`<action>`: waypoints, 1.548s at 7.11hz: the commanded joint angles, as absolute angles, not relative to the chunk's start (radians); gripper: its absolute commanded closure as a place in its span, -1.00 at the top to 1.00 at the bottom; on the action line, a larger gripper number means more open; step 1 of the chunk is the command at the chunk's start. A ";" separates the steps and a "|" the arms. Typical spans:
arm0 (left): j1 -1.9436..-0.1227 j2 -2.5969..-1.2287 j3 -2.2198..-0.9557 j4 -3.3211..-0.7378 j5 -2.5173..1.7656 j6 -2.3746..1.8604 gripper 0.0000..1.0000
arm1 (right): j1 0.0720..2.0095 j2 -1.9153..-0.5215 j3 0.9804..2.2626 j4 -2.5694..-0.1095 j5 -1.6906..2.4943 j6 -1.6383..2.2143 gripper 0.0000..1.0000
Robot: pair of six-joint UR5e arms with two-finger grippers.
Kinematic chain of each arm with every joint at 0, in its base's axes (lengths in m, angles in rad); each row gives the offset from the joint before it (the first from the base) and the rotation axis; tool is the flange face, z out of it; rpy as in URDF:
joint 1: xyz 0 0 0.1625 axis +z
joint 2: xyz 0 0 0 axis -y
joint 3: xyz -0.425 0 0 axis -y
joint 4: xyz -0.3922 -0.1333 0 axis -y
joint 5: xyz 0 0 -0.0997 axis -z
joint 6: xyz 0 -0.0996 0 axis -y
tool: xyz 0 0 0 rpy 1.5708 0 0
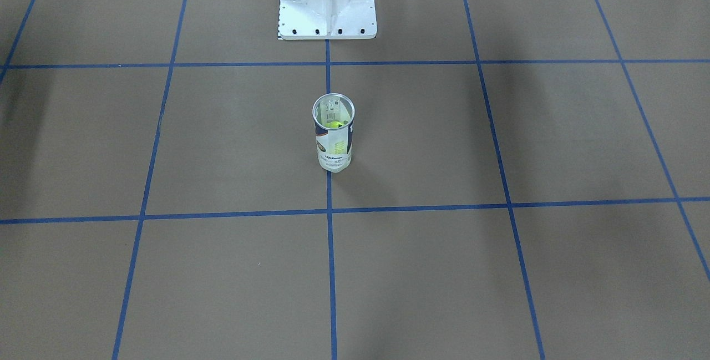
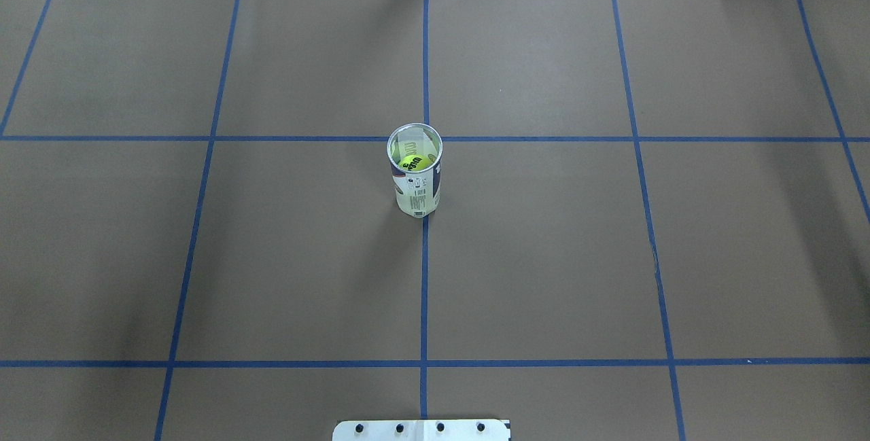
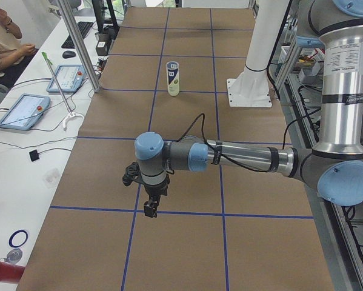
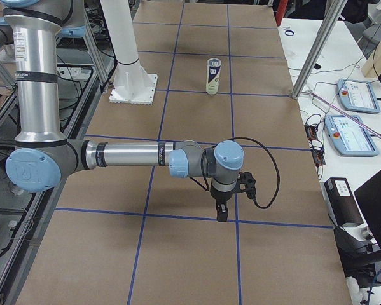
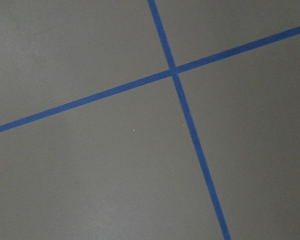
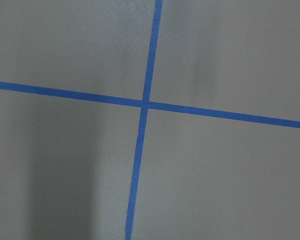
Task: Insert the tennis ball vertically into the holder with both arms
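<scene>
Apparently finished: left gripper [image 3: 149, 208] hangs over the table's [image 2: 204, 257] left end, jaws open; holder [image 2: 415, 186] upright at table centre, tennis ball [image 2: 412, 163] inside; right gripper [image 4: 221, 213] over right end, jaw opening cannot be told; any retreat should pass wide of the holder.

At the table's [image 2: 544, 257] middle, a large white "W" is made out on the navy label [image 4: 212, 72] of the holder [image 4: 212, 81]; black print on the tennis ball [image 2: 412, 163] inside is only partly legible, and the barcode [image 2: 420, 202] and small print are not readable.
</scene>
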State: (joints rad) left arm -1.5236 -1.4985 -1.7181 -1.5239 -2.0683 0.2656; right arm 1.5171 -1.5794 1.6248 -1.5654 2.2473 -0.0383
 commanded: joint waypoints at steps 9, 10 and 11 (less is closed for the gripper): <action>-1.565 -1.488 -1.736 -1.549 -2.252 0.061 1.00 | 1.517 -1.578 1.635 -1.527 2.253 -0.032 0.99; -1.565 -1.488 -1.736 -1.549 -2.252 0.060 1.00 | 1.517 -1.589 1.631 -1.496 2.252 -0.034 0.99; -1.565 -1.488 -1.736 -1.549 -2.252 0.060 1.00 | 1.517 -1.589 1.625 -1.485 2.250 -0.038 0.99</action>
State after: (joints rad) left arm -1.5650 -1.4870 -1.7358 -1.5490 -2.2520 0.0603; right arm 1.5171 -1.5843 1.6316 -1.5069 2.2519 -0.0343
